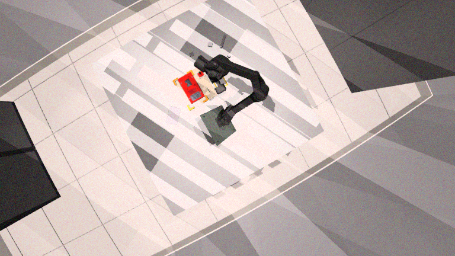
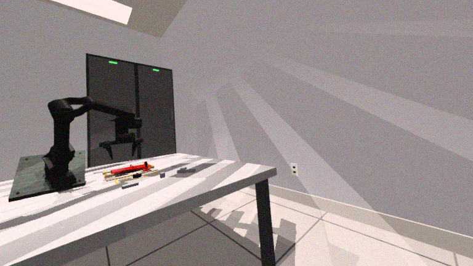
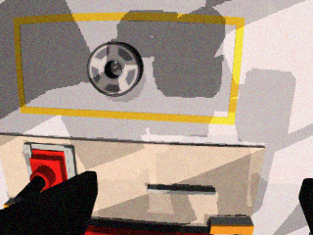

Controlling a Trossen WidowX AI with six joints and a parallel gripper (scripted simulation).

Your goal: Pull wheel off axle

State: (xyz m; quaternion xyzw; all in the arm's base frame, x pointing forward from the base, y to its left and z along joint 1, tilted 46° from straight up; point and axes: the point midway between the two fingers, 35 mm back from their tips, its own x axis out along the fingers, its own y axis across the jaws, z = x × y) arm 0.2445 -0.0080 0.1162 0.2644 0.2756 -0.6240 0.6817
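The grey spoked wheel (image 3: 115,69) lies flat on the table inside the yellow marked rectangle (image 3: 66,20), in its left half. It is clear of the yellow lines. My gripper (image 3: 201,187) (image 1: 219,85) (image 2: 121,151) is open wide and empty. It hangs above the table, and its fingers touch nothing. In the wrist view the wheel is well beyond the fingertips. The red upright axle (image 3: 42,172) (image 1: 200,74) (image 2: 143,165) stands bare on its red base at the end of the beige board (image 3: 196,164), just below my left finger.
A red plate (image 1: 190,88) (image 2: 127,169) with orange corner brackets lies on the beige board beside the marked area. Small grey blocks (image 1: 210,44) (image 2: 185,170) lie farther out on the table. The arm's dark green base plate (image 1: 214,132) (image 2: 28,175) lies near the board.
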